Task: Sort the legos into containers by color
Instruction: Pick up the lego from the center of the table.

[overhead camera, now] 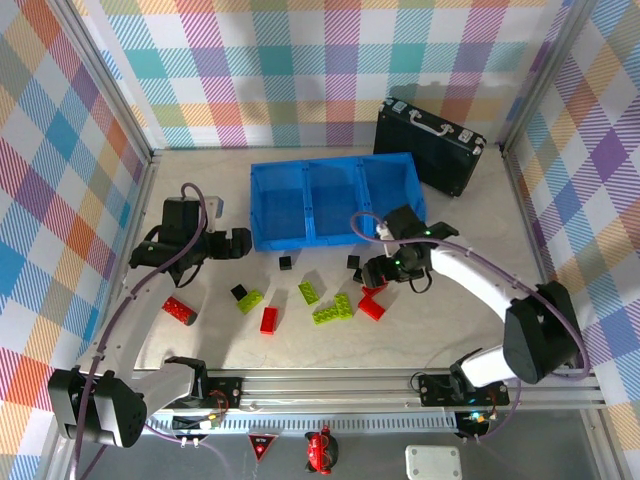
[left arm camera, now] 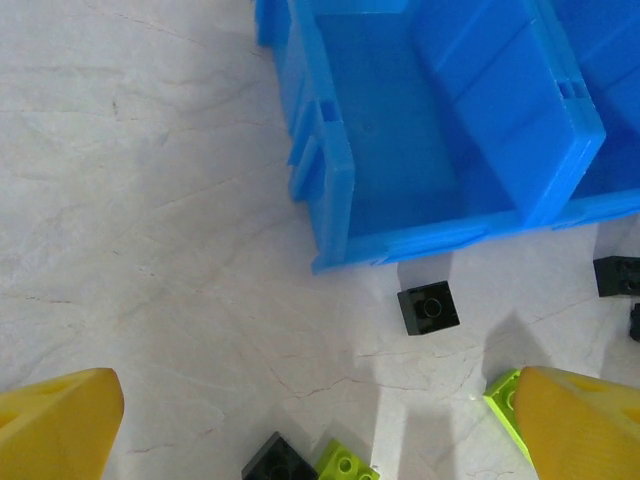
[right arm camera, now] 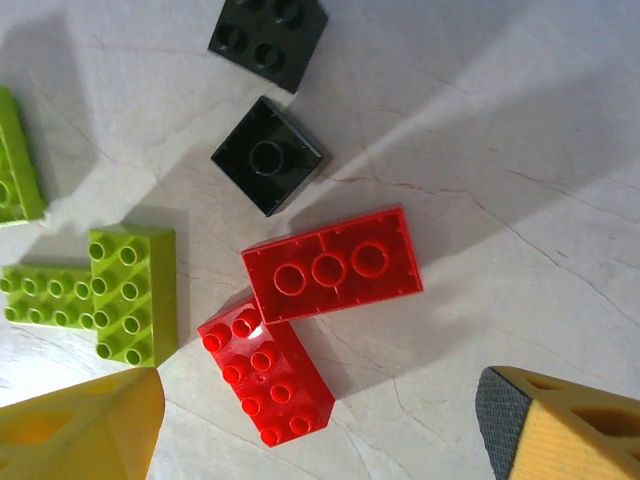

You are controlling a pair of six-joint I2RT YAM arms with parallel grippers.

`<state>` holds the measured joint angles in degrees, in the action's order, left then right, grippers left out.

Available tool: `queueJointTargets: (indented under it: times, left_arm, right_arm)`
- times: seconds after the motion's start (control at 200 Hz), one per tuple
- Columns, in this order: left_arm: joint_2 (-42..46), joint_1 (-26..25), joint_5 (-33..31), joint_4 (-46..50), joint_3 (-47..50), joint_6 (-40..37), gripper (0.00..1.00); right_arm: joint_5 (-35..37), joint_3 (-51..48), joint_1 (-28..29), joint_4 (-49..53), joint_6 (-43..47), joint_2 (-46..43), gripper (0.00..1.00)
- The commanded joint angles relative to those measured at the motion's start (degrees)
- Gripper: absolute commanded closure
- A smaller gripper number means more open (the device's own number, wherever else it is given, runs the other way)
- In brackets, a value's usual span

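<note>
Right pincer (right arm camera: pixel 315 440) spread, two red legos (right arm camera: pixel 330 268) touching

Legos (overhead camera: pixel 333 309) on table (overhead camera: pixel 205 205), just before containers (overhead camera: pixel 300 240).

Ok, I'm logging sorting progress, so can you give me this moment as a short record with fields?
tray: blue tray, three compartments, all empty seen from above
pieces: legos in red, lime-green and black, all loose on the table before the tray
left arm: left gripper open, empty, by the tray's front left corner
right arm: right gripper open, empty, over two red bricks touching at a corner
background: black case behind the tray's right end
progress: nothing sorted yet
</note>
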<state>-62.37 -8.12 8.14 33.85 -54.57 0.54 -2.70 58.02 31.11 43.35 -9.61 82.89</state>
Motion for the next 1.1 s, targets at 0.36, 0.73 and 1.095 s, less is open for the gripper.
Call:
queueJointTargets:
  times: [0.36,0.73,1.095]
  left_arm:
    - [0.57,-0.34,-0.23,-0.18,-0.22,-1.82,0.0]
    - [0.56,-0.32,-0.76,0.02,-0.23,-2.04,0.0]
    - [0.56,-0.32,-1.29,0.08,-0.19,-2.34,0.0]
  right_arm:
    - [10.47,6.91,7.81,5.51,8.08,11.41,0.13]
    - [12.89,9.85,8.17,6.04,10.11,16.27,0.1]
    - [11.16,11.03,8.26,5.51,10.16,19.84,0.15]
